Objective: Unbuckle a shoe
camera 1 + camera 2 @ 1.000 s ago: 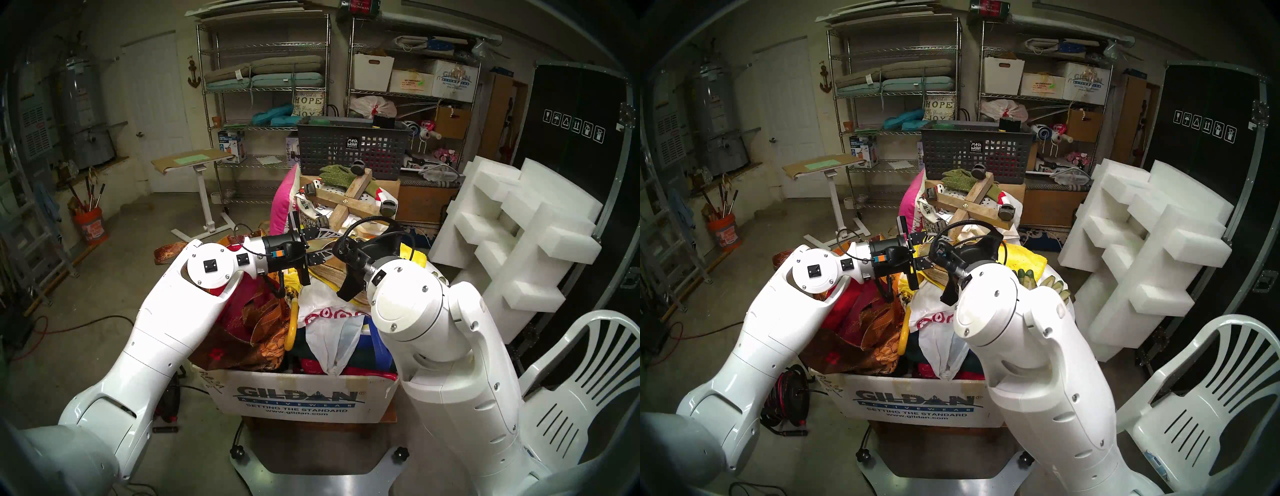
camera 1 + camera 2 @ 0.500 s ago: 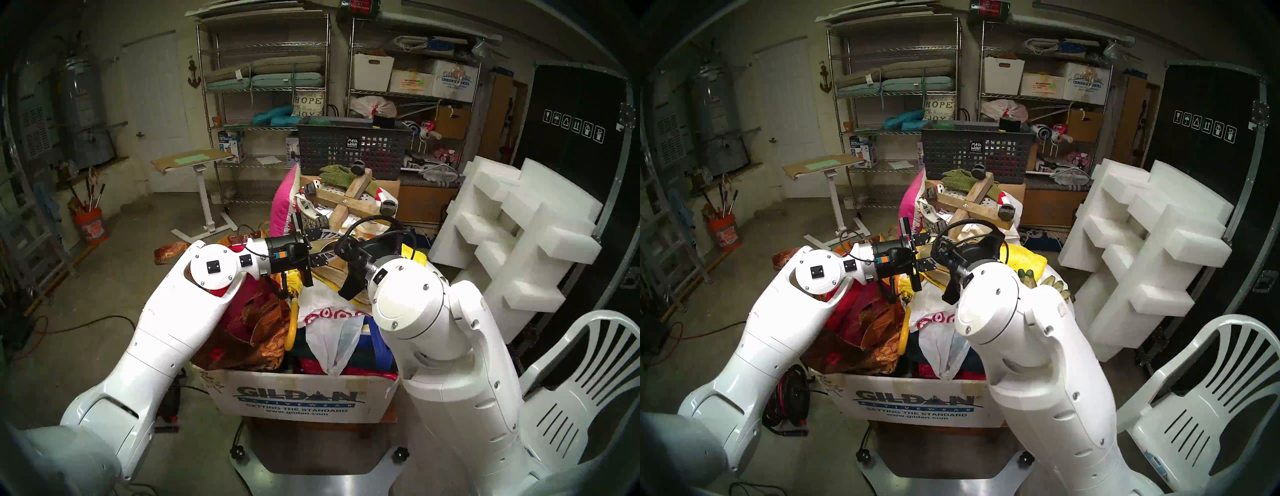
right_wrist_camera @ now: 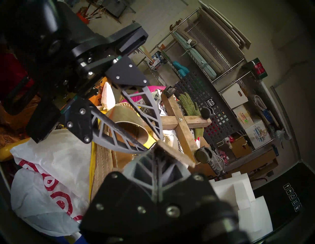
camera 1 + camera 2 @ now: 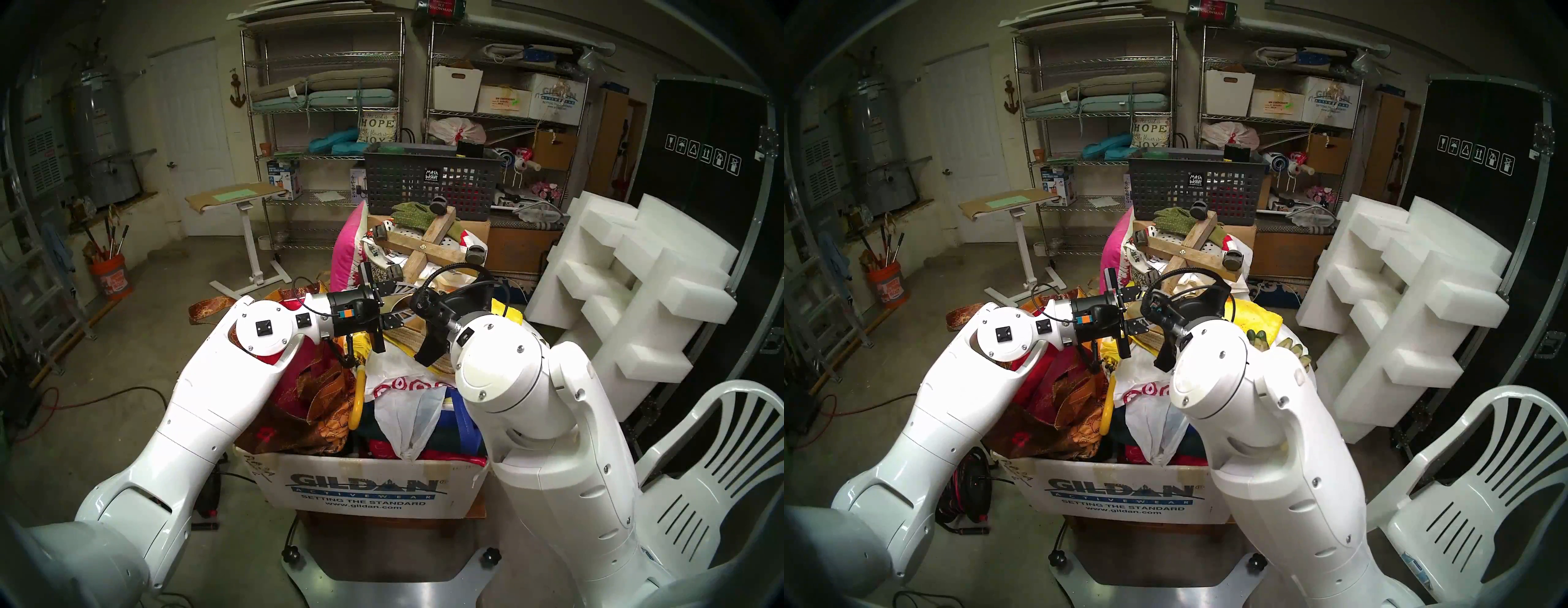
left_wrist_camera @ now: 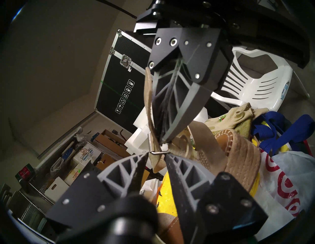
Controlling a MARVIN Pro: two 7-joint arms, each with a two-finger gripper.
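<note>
The right gripper (image 5: 163, 138) was closed on the strap (image 5: 148, 102), pinching it just above the buckle (image 5: 157, 150). The left gripper (image 5: 156, 154) stood part open, its fingertips (image 5: 144, 155) flanking the buckle; whether they touched it could not be told. To free the strap well, the left jaws should steady the metal frame while the right draws the strap back off the prong, slowly, since the thin leather would likely twist or slip. The prong itself was not discernible.

The shoe (image 5: 238, 153) lay atop a box (image 4: 365, 492) of bags and cloth, between both arms. It showed a woven rope sole, a tan leather insole and a thin tan strap.
</note>
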